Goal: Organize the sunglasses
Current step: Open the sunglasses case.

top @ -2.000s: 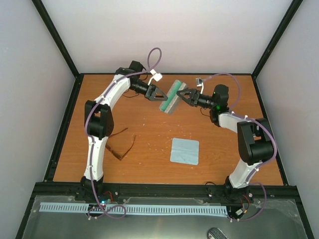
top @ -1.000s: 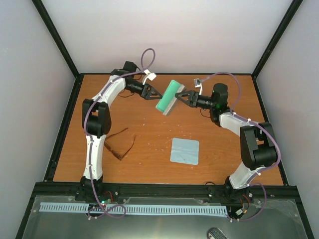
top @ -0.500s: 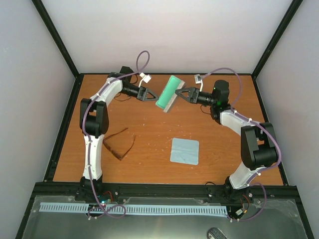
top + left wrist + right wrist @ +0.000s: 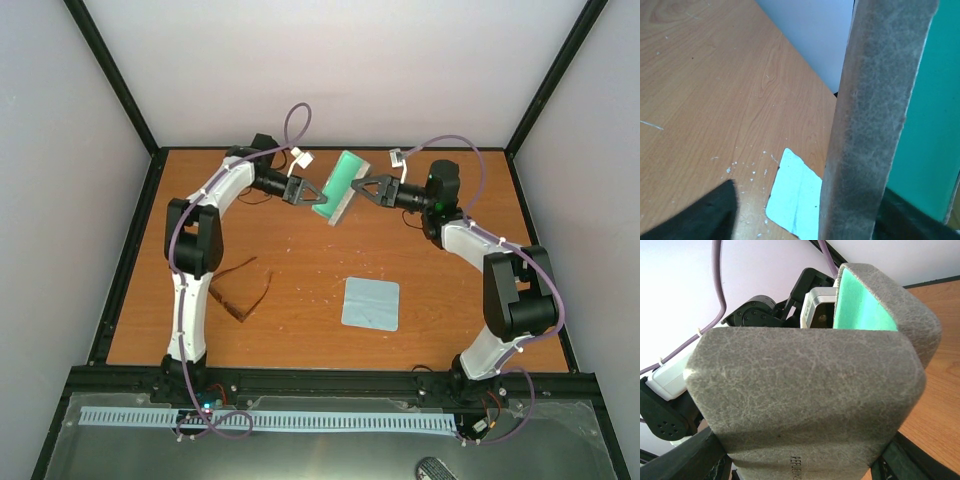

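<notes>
Closest to the arm bases is the light blue cloth (image 4: 371,303), lying flat on the wooden table (image 4: 300,250), more on the right arm's side. Well apart from it to the left, the sunglasses (image 4: 240,290) are just sitting on the table with the temple arms spread open, right beside the left arm's lower link. Nothing is touching them.

Everything else is at the far end. The grey case (image 4: 340,186) is held up between the two arms, tilted and hanging open so you can see the green lining. The right gripper (image 4: 358,188) has it clamped from the right. On that arm's wrist cam the grey shell fills the whole space between its fingers (image 4: 675,457).

The left gripper (image 4: 318,198) is up against the case's other side. Its jaws are spread with the edge of the case between them. One finger (image 4: 710,212) stands clear of that edge, with bare table showing in the gap.
</notes>
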Motion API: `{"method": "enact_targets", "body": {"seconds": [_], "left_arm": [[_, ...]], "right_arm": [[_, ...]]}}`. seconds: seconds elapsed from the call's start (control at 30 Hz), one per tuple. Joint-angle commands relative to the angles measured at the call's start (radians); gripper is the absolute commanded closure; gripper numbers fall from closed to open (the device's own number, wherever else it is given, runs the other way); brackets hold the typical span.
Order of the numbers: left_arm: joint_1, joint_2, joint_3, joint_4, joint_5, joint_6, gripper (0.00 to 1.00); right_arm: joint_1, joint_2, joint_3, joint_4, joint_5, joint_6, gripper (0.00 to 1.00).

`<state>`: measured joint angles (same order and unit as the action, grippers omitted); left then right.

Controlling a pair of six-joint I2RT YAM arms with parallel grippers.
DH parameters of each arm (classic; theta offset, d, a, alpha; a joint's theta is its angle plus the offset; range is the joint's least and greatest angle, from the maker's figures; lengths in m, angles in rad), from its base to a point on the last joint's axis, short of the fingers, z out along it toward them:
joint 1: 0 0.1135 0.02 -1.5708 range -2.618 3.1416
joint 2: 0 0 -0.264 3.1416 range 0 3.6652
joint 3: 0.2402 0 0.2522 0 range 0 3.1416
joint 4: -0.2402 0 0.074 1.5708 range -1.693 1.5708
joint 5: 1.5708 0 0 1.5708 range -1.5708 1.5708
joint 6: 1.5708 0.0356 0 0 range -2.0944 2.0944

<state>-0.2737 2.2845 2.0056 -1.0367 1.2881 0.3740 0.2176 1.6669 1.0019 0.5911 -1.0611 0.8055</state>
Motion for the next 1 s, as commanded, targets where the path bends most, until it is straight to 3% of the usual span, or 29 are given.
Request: {"method": "enact_targets", "body": {"seconds": [0.0,0.1,0.13,0.17,0.33,0.4,0.43,0.5,0.57,0.67,0.77,0.97], "left_arm": [[0.007,-0.043,0.025,0.006,0.025,0.001,0.52],[-0.004,-0.040,0.024,-0.001,0.033,0.004,0.79],[-0.007,-0.041,0.024,-0.002,0.034,0.002,0.93],[-0.010,-0.044,0.023,0.000,0.035,-0.001,0.99],[-0.013,-0.048,0.051,0.001,0.005,-0.012,1.00],[-0.013,-0.047,0.087,-0.008,-0.037,-0.013,0.99],[-0.013,-0.041,0.116,-0.022,-0.064,-0.013,0.99],[-0.013,-0.017,0.202,-0.058,-0.137,0.001,1.00],[-0.013,0.006,0.312,-0.097,-0.243,0.042,1.00],[-0.015,0.007,0.379,-0.110,-0.439,0.130,0.99],[-0.050,-0.027,0.334,-0.089,-0.660,0.290,0.99],[-0.131,-0.112,0.093,0.047,-1.014,0.547,1.00]], "right_arm": [[0.000,0.008,0.040,0.078,-0.003,0.015,0.97],[0.000,0.014,0.047,0.078,-0.006,0.015,0.97],[0.001,0.015,0.048,0.075,-0.005,0.013,0.97],[0.001,0.016,0.048,0.074,-0.007,0.013,0.97],[0.000,0.017,0.039,0.058,-0.009,0.005,0.96],[0.000,0.018,0.039,0.027,-0.004,-0.010,0.91],[0.000,0.018,0.039,0.007,-0.002,-0.018,0.80],[-0.001,0.015,0.051,-0.078,0.002,-0.058,0.47],[-0.009,-0.010,0.057,-0.246,0.029,-0.155,0.03],[-0.042,-0.093,0.053,-0.555,0.112,-0.336,0.00],[-0.119,-0.195,0.005,-0.769,0.230,-0.448,0.00],[-0.241,-0.346,-0.089,-0.881,0.416,-0.495,0.00]]}}
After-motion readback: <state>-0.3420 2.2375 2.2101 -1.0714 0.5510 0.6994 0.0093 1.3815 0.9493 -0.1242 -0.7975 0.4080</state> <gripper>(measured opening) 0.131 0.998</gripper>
